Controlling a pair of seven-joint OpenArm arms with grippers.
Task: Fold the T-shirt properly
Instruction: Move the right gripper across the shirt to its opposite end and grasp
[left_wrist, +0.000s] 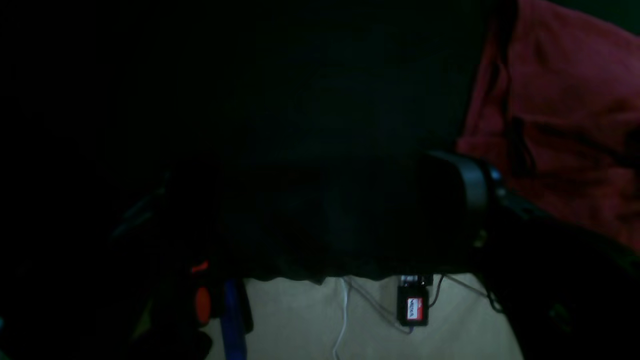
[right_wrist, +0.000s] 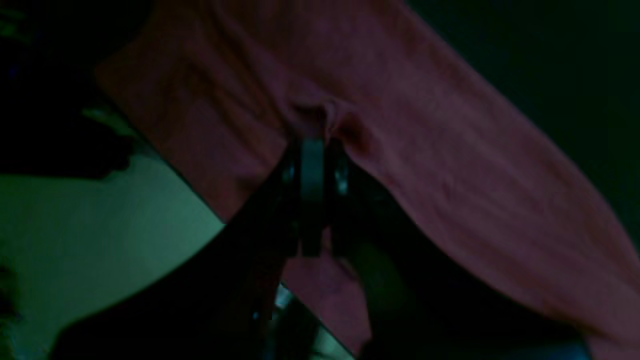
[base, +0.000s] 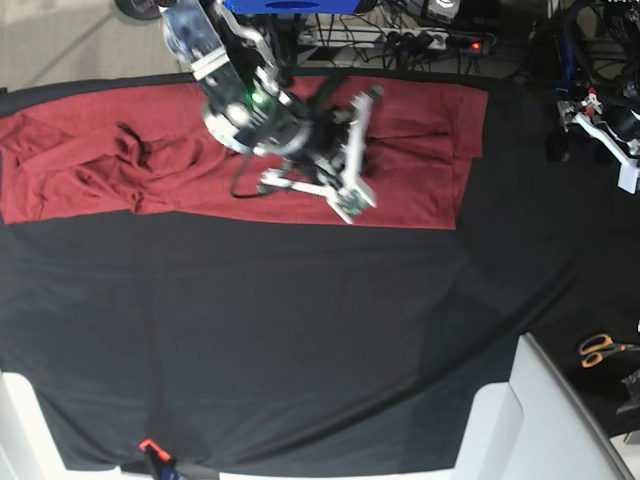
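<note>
The shirt (base: 150, 150) lies as a long red band across the far side of the black cloth (base: 300, 330), already narrowed lengthwise, judging by its straight near edge, though rumpled out toward its far end and flatter around the right gripper (right_wrist: 312, 150). That gripper is pressed together, pinching a small pucker of the fabric directly ahead of its tips, with shirt spreading away on both sides. The left gripper (base: 600, 120) is parked well apart, off the shirt's other end, jaws spread and empty. At least 1 crosswise fold probably remains, plus smoothing the wrinkles. Scissors (base: 600, 349) lie far off.
</note>
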